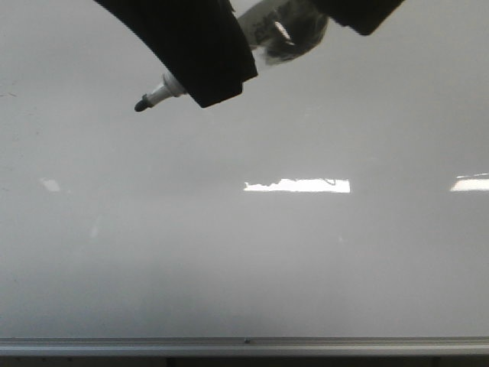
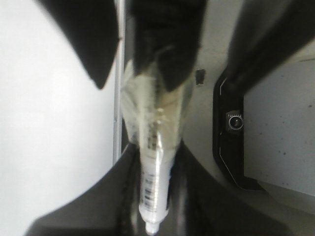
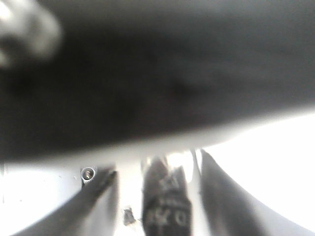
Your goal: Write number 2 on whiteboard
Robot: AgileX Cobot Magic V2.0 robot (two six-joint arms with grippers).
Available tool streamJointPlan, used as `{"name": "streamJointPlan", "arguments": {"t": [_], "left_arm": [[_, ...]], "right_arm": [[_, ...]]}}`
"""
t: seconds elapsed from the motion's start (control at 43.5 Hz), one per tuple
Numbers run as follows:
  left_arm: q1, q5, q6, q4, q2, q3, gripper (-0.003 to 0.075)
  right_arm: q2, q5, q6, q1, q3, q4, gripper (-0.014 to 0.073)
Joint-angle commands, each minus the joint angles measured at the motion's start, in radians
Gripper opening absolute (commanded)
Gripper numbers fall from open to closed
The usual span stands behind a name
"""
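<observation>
The whiteboard (image 1: 244, 260) fills the front view, glossy grey-white. Above it my left gripper (image 1: 221, 80) is shut on a white marker (image 1: 164, 93), whose black nib points down and to the left, clear of the board. In the left wrist view the marker's barrel (image 2: 153, 182) lies clamped between that gripper's (image 2: 152, 196) black fingers. My right gripper (image 1: 359, 15) is at the marker's wrapped rear end (image 1: 286, 30). In the right wrist view its fingers (image 3: 216, 196) straddle a dark lettered end (image 3: 165, 206) with bright gaps on both sides. A tiny dark mark (image 1: 330, 182) is too small to read as the number 2.
A silver edge rail (image 1: 244, 345) runs along the board's near side. Bright rectangular light reflections (image 1: 298, 186) lie on the board at mid height. Beside the board, the left wrist view shows a black-framed grey panel (image 2: 280, 128) with a round socket.
</observation>
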Motion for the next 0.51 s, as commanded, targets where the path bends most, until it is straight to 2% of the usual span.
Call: {"name": "streamJointPlan", "arguments": {"t": [0.0, 0.161, 0.322, 0.414, 0.483], "left_arm": [[-0.005, -0.029, 0.000, -0.006, -0.029, -0.032, -0.0012], [-0.005, -0.029, 0.000, -0.006, -0.029, -0.032, -0.0012], [-0.005, -0.031, 0.000, -0.005, -0.029, -0.034, 0.0022], [-0.005, -0.031, 0.000, -0.005, -0.029, -0.034, 0.0120], [-0.005, -0.031, 0.000, -0.005, -0.029, -0.034, 0.0223]], "right_arm": [[-0.017, -0.042, -0.007, 0.000, -0.032, 0.016, 0.0330], [-0.017, -0.040, -0.006, 0.000, -0.032, 0.016, 0.0303], [-0.017, -0.040, -0.006, 0.000, -0.032, 0.016, 0.0111], [-0.017, -0.040, -0.006, 0.000, -0.032, 0.016, 0.0055], [-0.017, -0.040, -0.004, 0.000, -0.032, 0.016, 0.0036]]}}
